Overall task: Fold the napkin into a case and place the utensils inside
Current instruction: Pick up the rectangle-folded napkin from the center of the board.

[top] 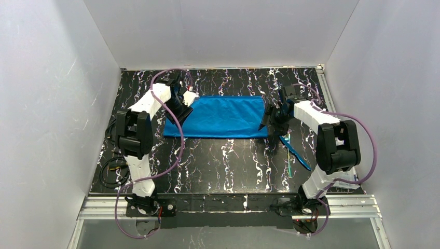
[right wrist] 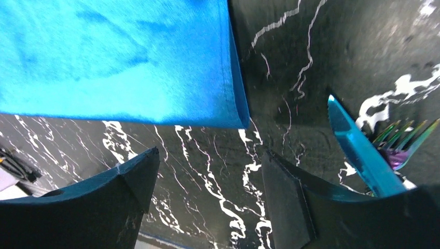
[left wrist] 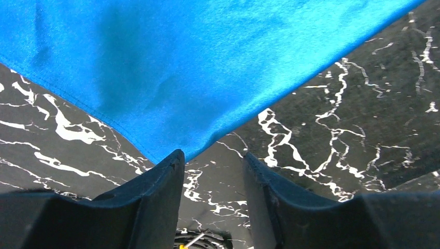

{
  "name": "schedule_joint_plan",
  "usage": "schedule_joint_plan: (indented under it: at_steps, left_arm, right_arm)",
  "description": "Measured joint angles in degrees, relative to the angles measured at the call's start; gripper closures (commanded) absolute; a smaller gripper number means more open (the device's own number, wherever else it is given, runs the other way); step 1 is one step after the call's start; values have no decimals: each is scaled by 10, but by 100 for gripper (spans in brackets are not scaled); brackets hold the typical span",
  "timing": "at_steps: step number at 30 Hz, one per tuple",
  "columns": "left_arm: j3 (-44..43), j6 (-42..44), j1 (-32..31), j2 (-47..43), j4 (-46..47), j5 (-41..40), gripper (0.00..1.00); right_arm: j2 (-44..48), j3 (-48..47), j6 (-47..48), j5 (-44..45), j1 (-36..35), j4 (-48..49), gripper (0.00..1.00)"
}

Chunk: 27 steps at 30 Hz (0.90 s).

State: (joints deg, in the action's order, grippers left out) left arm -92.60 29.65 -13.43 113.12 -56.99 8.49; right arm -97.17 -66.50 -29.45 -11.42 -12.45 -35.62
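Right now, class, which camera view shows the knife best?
The right wrist view: the knife lies close and sharp, its blade tip plain, beside the fork. The top view shows only a thin blue sliver off the napkin corner; the left wrist view misses it.

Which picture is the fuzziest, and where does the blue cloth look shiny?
Top external view: even light, the napkin a flat blue with hardly any glare, small things hard to make out. Left wrist view: the cloth shows a soft sheen and one darker shaded patch, and the near fingers are soft dark shapes. Right wrist view: the knife glints, and the fingers there are soft too.
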Motion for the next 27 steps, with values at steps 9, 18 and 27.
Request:
schedule_joint_plan:
  at_steps: [9,18,27]
  left_arm:
    - [14,11,25,0,38,-43,73]
    - [79,37,32,1,105,-93,85]
    - [115,57,32,19,147,-120,90]
  right_arm:
    - [0,67,-35,-43,0,32,20]
    - [0,122,-94,-106,16,118,21]
    - [9,162,-161,-132,26,210,24]
